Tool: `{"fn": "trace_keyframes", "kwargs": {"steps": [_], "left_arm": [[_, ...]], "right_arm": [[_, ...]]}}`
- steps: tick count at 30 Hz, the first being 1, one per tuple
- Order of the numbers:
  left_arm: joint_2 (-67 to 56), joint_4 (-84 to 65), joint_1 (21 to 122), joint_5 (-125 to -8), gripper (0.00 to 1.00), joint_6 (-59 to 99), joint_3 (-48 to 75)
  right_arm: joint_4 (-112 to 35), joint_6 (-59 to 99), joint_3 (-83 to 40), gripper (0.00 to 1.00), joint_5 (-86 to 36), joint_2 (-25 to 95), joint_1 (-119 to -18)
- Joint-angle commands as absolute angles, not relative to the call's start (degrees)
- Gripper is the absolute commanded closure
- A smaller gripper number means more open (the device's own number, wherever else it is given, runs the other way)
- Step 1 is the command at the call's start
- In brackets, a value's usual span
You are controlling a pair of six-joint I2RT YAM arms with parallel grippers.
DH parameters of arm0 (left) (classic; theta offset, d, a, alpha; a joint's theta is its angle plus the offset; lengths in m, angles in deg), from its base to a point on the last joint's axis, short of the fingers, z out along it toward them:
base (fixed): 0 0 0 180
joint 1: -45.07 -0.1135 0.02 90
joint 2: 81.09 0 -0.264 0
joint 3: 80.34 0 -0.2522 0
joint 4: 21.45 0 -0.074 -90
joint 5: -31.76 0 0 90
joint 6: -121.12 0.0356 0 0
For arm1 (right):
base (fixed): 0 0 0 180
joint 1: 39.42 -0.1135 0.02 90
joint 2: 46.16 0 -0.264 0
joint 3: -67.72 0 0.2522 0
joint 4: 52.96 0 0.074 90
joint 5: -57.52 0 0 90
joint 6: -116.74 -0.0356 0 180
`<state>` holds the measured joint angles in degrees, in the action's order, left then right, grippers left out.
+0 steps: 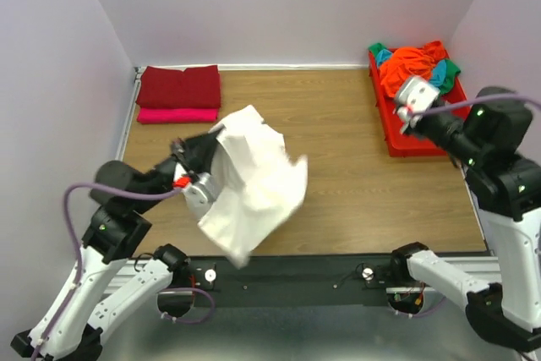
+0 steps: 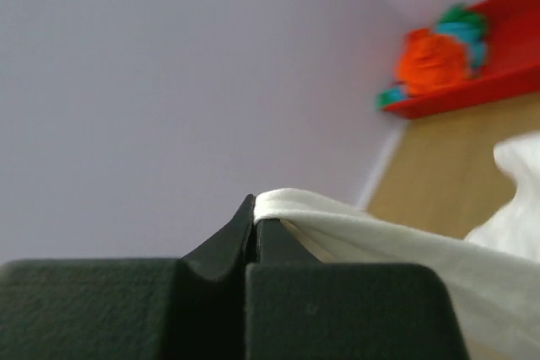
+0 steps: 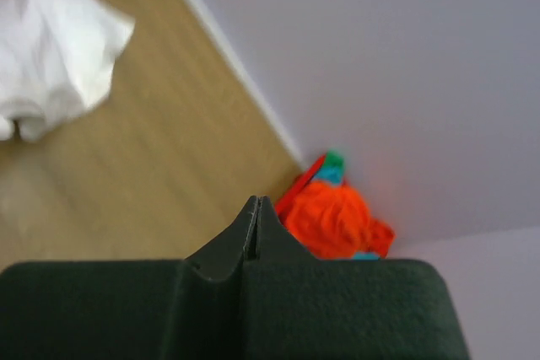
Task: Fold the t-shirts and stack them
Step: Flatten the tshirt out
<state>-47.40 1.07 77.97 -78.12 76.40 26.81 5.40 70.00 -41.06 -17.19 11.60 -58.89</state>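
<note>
A: Status, left hand [image 2: 256,212]?
B: I have it clamped on the cream-white t-shirt [image 1: 254,179] — raised over the surface [image 1: 363,183].
A: And right hand [image 3: 256,208]?
B: Mine too — closed, empty, over the red tray [image 1: 406,148].

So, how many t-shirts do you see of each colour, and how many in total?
cream-white t-shirt: 1
dark red t-shirt: 1
pink t-shirt: 1
orange t-shirt: 1
teal t-shirt: 1
green t-shirt: 1
Total: 6 visible; the heap in the red tray may hide more.
</note>
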Motion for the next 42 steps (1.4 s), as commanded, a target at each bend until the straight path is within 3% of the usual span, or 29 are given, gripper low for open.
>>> {"fn": "trace_keyframes", "kwargs": {"steps": [1, 3, 6, 10, 13, 14, 15, 16, 17, 18, 19, 21, 30, 40, 42], "left_arm": [[-48.2, 6.6, 78.0, -108.3, 1.0, 69.0, 36.0], [-47.1, 6.3, 78.6, -112.3, 1.0, 63.7, 39.0], [-45.4, 9.8, 79.7, -113.4, 0.87, 62.8, 38.7], [-43.6, 15.9, 79.7, -112.6, 0.8, 65.3, 35.6], [-43.6, 16.8, 79.8, -114.0, 0.76, 63.4, 34.7], [-43.7, 17.2, 79.7, -114.1, 0.59, 62.2, 34.5], [-44.3, 17.3, 79.8, -114.1, 0.49, 61.2, 34.4], [-44.6, 17.5, 79.8, -114.2, 0.29, 58.6, 34.4], [-45.2, 17.7, 79.8, -114.1, 0.27, 57.7, 34.3], [-45.5, 19.1, 80.0, -114.4, 0.12, 58.7, 33.8], [-46.1, 19.6, 80.0, -114.1, 0.08, 58.8, 33.5], [-48.0, 19.5, 80.0, -112.3, 0.07, 57.4, 32.8], [-48.4, 20.3, 80.0, -109.3, 0.07, 56.6, 33.0], [-46.4, 18.8, 80.0, -107.2, 0.07, 56.8, 35.1], [-45.5, 18.3, 80.0, -105.5, 0.07, 57.0, 35.2]], "right_arm": [[23.4, 80.6, -28.9, 0.99, -13.8, 5.7, -54.0], [23.3, 79.8, -21.6, 0.99, -13.9, 3.6, -53.1], [21.5, 78.2, -14.4, 0.98, -8.6, 2.9, -53.1], [16.0, 75.0, -8.4, 0.45, 1.0, 12.9, -53.1], [12.0, 72.4, -9.4, 0.39, 8.1, 23.0, -53.1], [11.1, 69.0, -10.8, 0.39, 9.8, 30.8, -53.5], [9.4, 67.1, -12.3, 0.39, 11.1, 34.3, -53.9], [8.4, 65.1, -15.5, 0.39, 13.2, 37.7, -55.1], [5.7, 60.7, -17.1, 0.39, 13.5, 44.0, -55.9], [4.0, 58.0, -18.6, 0.39, 13.2, 46.7, -56.9], [2.4, 55.5, -22.5, 0.37, 12.2, 49.9, -58.7], [-1.9, 47.9, -26.6, 0.32, 9.8, 58.0, -61.1], [-4.8, 31.5, -50.4, 0.3, 1.9, 82.2, -65.8], [-4.7, 31.0, -46.9, 0.33, 0.6, 84.7, -67.2], [-4.7, 30.6, -46.5, 0.37, 1.8, 85.7, -67.5]]}}
